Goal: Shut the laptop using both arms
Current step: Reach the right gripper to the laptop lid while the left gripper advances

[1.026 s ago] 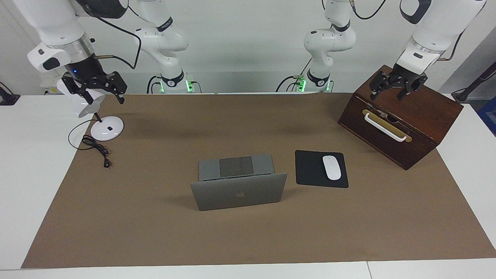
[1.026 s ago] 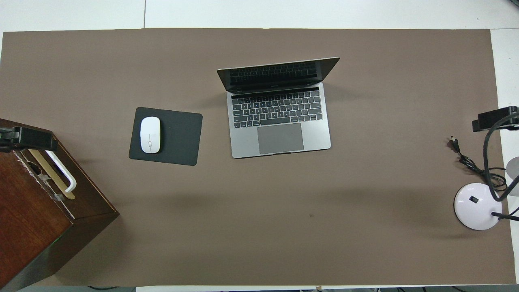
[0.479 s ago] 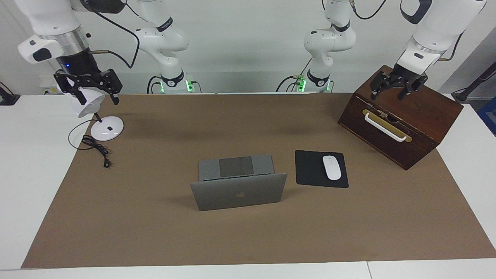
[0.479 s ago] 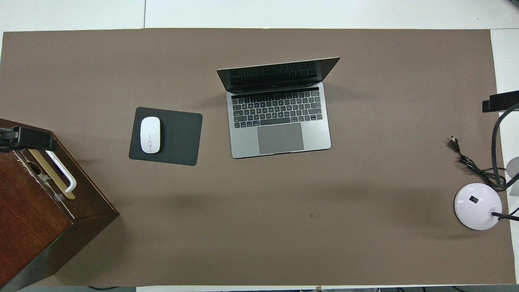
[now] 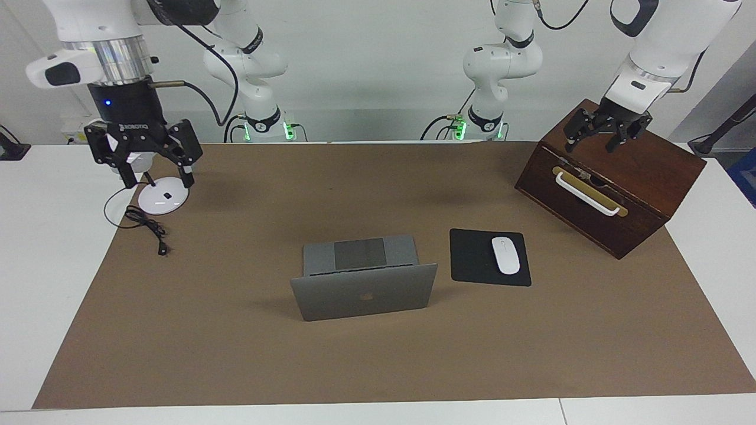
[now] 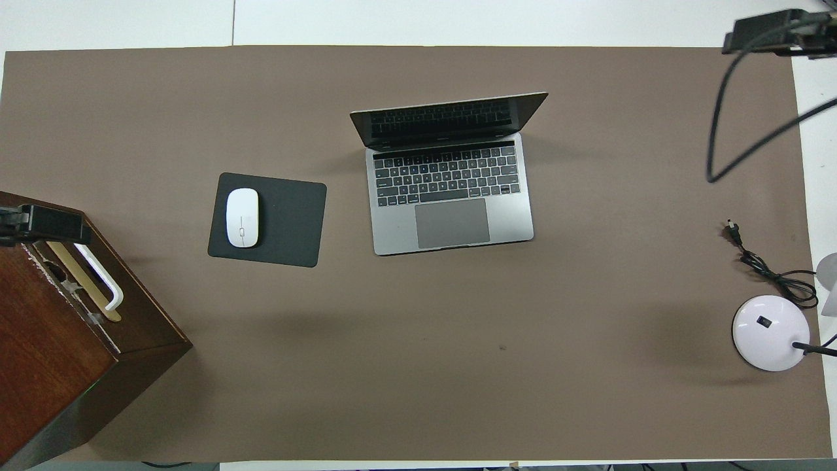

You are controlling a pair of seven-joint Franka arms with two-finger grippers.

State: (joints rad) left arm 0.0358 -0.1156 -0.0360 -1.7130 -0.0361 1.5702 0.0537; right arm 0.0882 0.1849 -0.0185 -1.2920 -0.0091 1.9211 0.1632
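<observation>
Right claw (image 5: 156, 177) now before half-hidden lamp (image 5: 159, 198)

My white table (image 5: 35, 248) carries a brown mat (image 5: 236, 354) (nearly edge to edge); on that lie the open laptop (image 5: 363, 277), mouse pad (image 5: 472, 260), wooden box (image 5: 644, 177) and lamp base (image 5: 162, 196).

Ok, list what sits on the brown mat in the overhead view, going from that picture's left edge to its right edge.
Wooden box → white mouse on the black mouse pad → open laptop → black cable → lamp base.
</observation>
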